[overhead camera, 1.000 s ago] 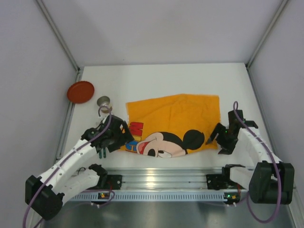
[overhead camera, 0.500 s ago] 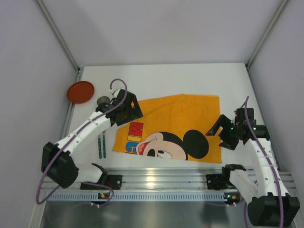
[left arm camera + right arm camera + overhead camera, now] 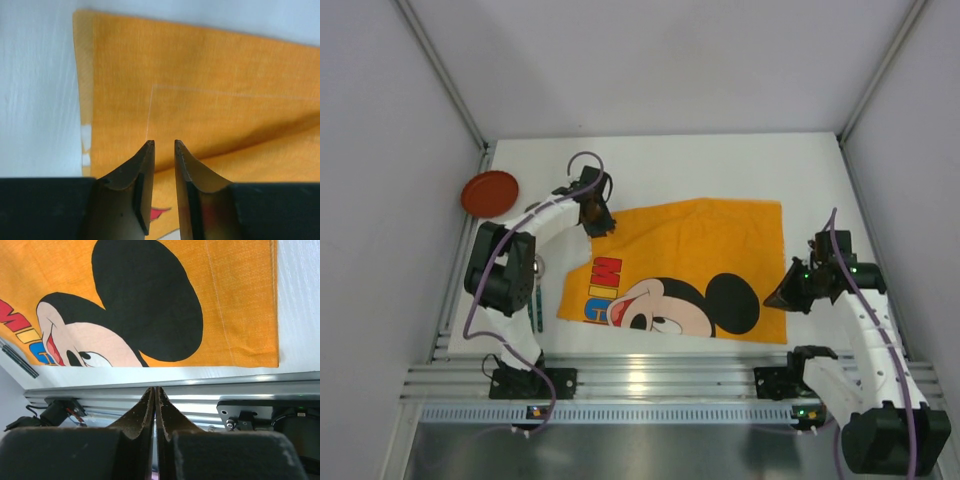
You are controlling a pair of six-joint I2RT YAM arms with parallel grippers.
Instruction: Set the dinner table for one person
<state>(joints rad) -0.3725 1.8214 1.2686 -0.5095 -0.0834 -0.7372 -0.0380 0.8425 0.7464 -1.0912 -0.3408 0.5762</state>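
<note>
The dinner table [image 3: 700, 165] is the white top, and an orange cloth [image 3: 690, 250] printed with a cartoon mouse lies flat across its middle. My left gripper [image 3: 600, 228] hangs over the cloth's far-left corner. In the left wrist view that gripper [image 3: 164, 142] shows a narrow gap between its jaws, with nothing in it and orange cloth [image 3: 210, 75] behind. My right gripper [image 3: 772, 300] sits at the cloth's near-right part. In the right wrist view it [image 3: 154, 388] is shut with nothing pinched, its tips over the rail [image 3: 200, 390] and the cloth [image 3: 240, 300] beyond.
A red plate [image 3: 489, 193] lies at the far left of the table. Green cutlery [image 3: 533, 315] lies left of the cloth, partly behind the left arm. The ribbed aluminium rail [image 3: 650, 375] runs along the near edge. Grey walls enclose three sides.
The left arm swung from the cloth's near-left side to its far-left corner, its jaws narrowing. The right gripper shut and rose slightly. The cloth lies flatter than a second ago.
</note>
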